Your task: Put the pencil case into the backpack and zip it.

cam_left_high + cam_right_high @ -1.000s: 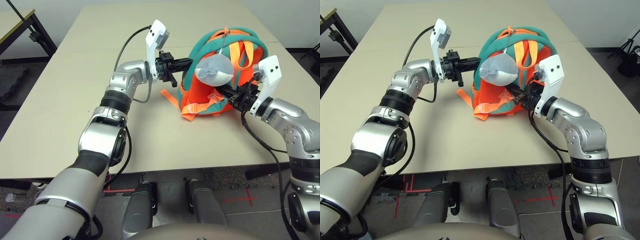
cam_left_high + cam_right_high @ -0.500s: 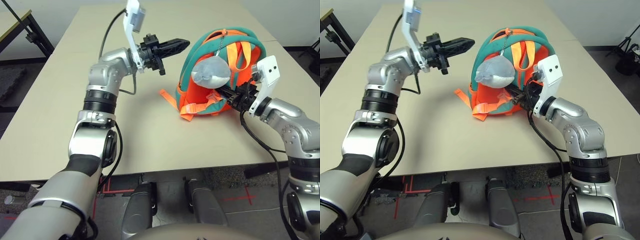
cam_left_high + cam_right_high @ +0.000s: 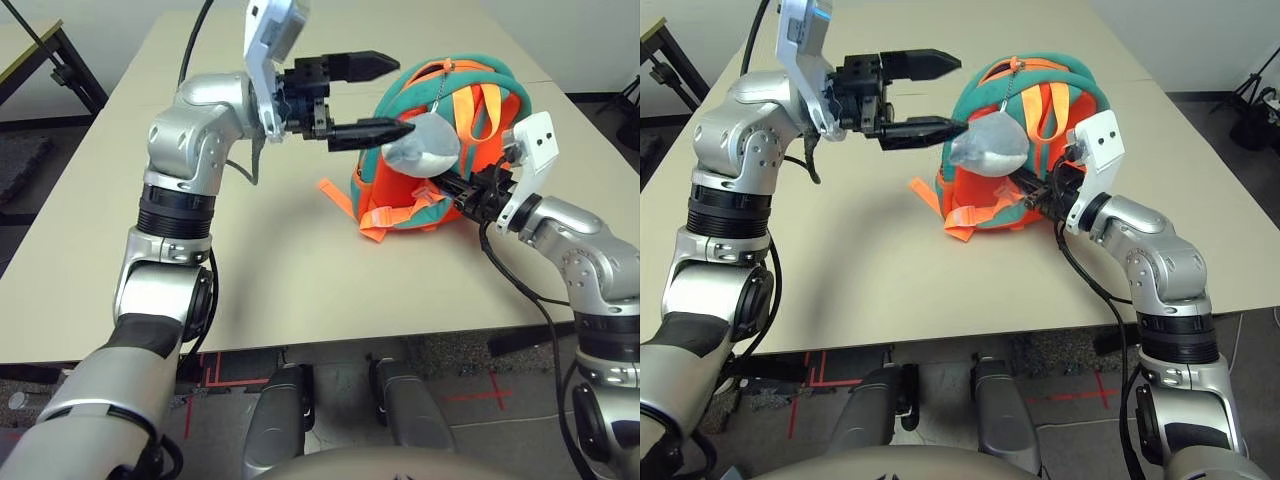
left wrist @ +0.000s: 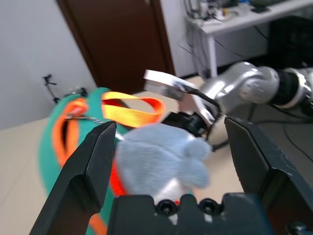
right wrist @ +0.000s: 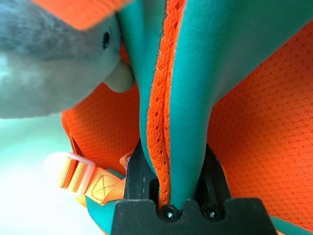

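Backpack (image 3: pixel 440 150) sits upright toward the right edge of the tabletop (image 3: pixel 150 200), nearer the far side, with grey plush charm (image 3: pixel 425 142) hanging on its front. Pencil case not visible; can't tell whether it is inside. Zip line hard to read from the head views, so whether it is shut is unclear.

Left gripper (image 3: pixel 375 95) hovers above the table just left of the pack, jaws spread wide, holding nothing, lower finger tip at the charm. Right gripper (image 5: pixel 168 191) is pinched on a teal-and-orange strap (image 5: pixel 181 98) at the pack's right side, bracing it.

Likely step: grasping the charm. To do it well, keep the right-hand pinch steady, steer the left to the charm, then close on the plush.

Right wrist view shows the strap clamped between the fingers, at the front of the pack in head views. Left wrist view shows the charm between the spread fingers (image 4: pixel 93 166), untouched.
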Motion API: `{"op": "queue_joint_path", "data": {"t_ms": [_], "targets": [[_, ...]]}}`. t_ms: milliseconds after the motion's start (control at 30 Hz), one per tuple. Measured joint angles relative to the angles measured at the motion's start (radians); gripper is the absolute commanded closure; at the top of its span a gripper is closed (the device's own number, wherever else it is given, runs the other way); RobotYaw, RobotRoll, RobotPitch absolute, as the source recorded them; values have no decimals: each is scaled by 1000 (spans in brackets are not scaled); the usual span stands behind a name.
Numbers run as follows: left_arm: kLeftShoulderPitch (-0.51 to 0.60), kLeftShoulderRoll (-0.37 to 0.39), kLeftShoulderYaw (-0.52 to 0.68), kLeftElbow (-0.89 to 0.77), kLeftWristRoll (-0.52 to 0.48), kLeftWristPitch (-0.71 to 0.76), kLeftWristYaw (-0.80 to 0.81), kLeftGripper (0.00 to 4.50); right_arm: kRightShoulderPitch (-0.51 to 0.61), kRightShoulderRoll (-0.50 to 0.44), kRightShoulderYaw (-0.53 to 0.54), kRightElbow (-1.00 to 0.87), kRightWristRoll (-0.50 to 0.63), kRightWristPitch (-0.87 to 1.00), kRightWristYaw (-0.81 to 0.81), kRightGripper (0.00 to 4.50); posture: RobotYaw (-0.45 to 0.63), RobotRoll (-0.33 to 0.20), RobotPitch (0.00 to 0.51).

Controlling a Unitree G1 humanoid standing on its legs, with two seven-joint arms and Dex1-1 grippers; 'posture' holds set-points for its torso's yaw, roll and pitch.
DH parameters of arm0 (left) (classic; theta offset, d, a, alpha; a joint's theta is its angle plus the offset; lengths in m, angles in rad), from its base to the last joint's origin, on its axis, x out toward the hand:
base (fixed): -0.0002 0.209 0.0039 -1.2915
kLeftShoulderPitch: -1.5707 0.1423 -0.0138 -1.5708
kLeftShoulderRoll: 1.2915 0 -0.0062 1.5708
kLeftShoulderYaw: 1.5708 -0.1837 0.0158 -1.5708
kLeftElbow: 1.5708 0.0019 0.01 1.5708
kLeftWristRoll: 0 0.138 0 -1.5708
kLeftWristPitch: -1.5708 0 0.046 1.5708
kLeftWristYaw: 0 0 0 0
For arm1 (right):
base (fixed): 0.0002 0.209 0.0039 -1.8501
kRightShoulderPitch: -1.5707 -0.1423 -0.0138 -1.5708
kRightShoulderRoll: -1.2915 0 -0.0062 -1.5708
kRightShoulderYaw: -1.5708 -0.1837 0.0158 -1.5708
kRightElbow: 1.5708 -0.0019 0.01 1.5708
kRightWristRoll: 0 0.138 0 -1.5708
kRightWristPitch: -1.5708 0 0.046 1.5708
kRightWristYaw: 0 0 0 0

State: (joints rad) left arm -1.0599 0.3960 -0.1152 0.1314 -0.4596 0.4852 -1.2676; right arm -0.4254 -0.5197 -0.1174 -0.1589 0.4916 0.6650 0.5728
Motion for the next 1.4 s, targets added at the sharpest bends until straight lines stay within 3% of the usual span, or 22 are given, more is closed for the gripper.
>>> {"op": "queue_joint_path", "data": {"t_ms": [300, 567, 867, 967, 1233, 1333, 1400], "targets": [[14, 14, -122, 28, 111, -107, -36, 0, 0, 1, 0, 1, -2, 0, 0, 4264, -201, 0, 150], [-7, -90, -168, 291, 290, -391, 53, 0, 0, 3, -2, 2, -3, 2, 0, 4264, -209, 0, 147], [-38, -160, -166, 398, 337, -503, 103, 0, 1, 3, -2, 1, -3, 8, -1, 4264, -212, 0, 148], [-45, -159, -160, 400, 341, -513, 105, 598, 2, 4, -2, 1, -3, 8, -1, 4264, -208, 0, 148], [-45, -84, -104, 296, 292, -396, 70, 3501, 2, 10, -2, 1, -3, 7, -2, 4264, -202, 0, 147], [-44, -16, -71, 240, 261, -324, 48, 4070, 2, 10, -1, 2, -3, 5, -1, 4264, -196, 0, 147], [-44, 20, -58, 227, 251, -295, 37, 4123, 1, 11, 0, 4, -4, 1, 0, 4264, -188, 0, 147]]}}
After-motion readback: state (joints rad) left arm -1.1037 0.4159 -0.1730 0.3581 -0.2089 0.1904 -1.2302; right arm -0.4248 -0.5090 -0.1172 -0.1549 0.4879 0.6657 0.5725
